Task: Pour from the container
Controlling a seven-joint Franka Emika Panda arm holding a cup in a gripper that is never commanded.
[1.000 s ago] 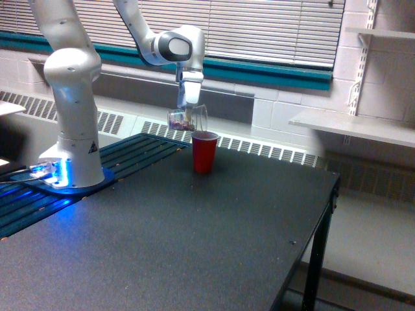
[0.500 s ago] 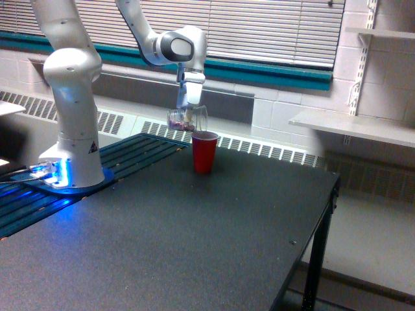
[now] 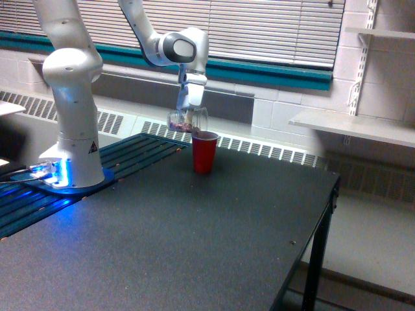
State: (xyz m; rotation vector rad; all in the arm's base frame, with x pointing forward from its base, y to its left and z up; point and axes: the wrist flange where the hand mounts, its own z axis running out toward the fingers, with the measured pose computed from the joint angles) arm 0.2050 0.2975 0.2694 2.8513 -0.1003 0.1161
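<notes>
Clearly the gripper point(image 3: 189, 111) grips the clear plastic cup point(image 3: 187, 120), tipped on its side just above and beside the red cup point(image 3: 203, 152) on the black table point(image 3: 194, 240). Thin plastic looks light, slick and easily crushed, so gentle mid-wall pressure suits it. Pinkish pieces inside seem loose, though they're small here.

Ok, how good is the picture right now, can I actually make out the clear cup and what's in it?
Exterior view: soft and low in detail; the clear plastic cup under the end effector half blends into the wall, its pinkish-brown pieces one blur. The red plastic cup reads clearly. Blue glow flares at the white arm base.
</notes>
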